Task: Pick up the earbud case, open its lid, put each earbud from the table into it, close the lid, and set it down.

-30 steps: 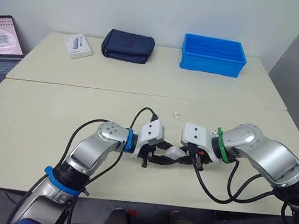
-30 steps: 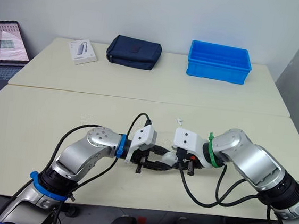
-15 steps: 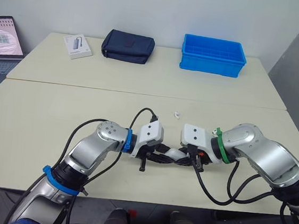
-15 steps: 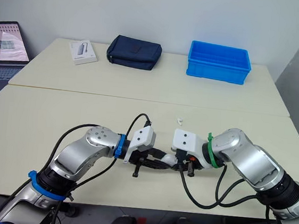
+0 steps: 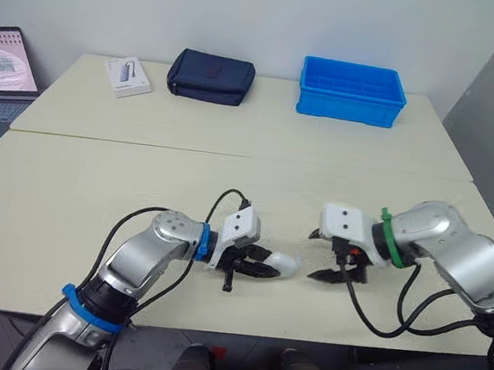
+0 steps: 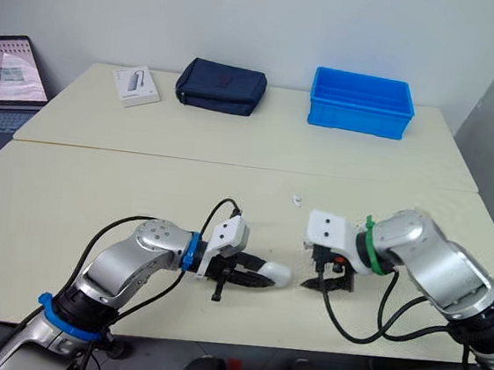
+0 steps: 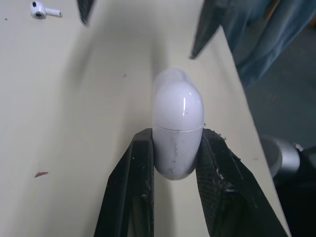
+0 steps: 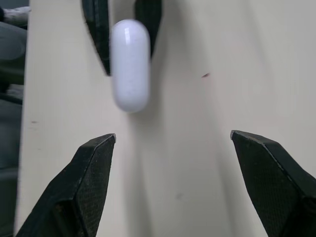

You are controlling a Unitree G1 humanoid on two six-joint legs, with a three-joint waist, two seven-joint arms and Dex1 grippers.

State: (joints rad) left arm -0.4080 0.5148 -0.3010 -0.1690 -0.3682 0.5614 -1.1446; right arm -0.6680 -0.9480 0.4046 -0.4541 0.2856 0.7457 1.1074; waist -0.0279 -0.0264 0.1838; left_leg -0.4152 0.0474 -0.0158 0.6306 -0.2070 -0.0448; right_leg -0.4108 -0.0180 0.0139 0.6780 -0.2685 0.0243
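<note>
White earbud case, lid shut, lower centre of head view, clamped btwn L gripper fingers. R gripper just right of it, fingers wide apart, not touching. One earbud on table, mid-frame above both.

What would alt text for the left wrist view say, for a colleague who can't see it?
The left gripper clamps a white earbud case, lid shut, between its two black fingers over the beige table. Beyond it the right gripper stands open, and one loose earbud lies on the table.
</note>
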